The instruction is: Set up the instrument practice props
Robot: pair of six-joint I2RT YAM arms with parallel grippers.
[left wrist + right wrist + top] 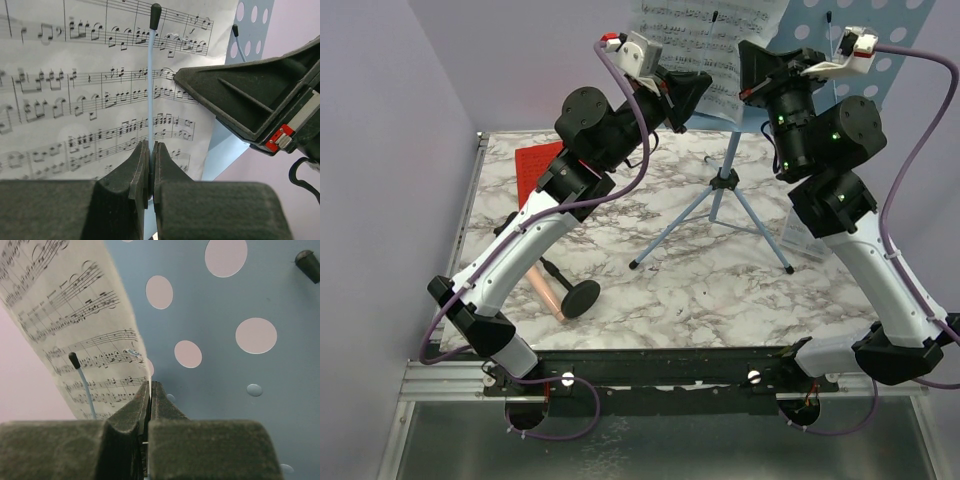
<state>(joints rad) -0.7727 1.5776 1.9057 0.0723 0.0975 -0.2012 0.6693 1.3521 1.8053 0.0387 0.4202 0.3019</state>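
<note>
The light blue perforated music stand [724, 182] rises on tripod legs at the table's middle back. White sheet music [705, 45] rests on its desk. My left gripper [149, 145] is shut on the stand's thin blue page-holder wire [150, 85], which lies over the sheet music [75, 100]. My right gripper [149, 385] is shut on the right edge of the sheet music [75, 315], against the perforated panel [225, 375]. The red sheet [536, 166] lies flat at the left. The pinkish-beige microphone [546, 288] and its black round base [580, 298] lie tipped over near the left arm.
A small clear and white box [798, 236] sits at the right, partly under my right arm. The stand's legs [670, 238] spread across the marble tabletop [700, 290]. A second black-tipped wire [306, 264] sits on the panel. Walls close in behind and to the left.
</note>
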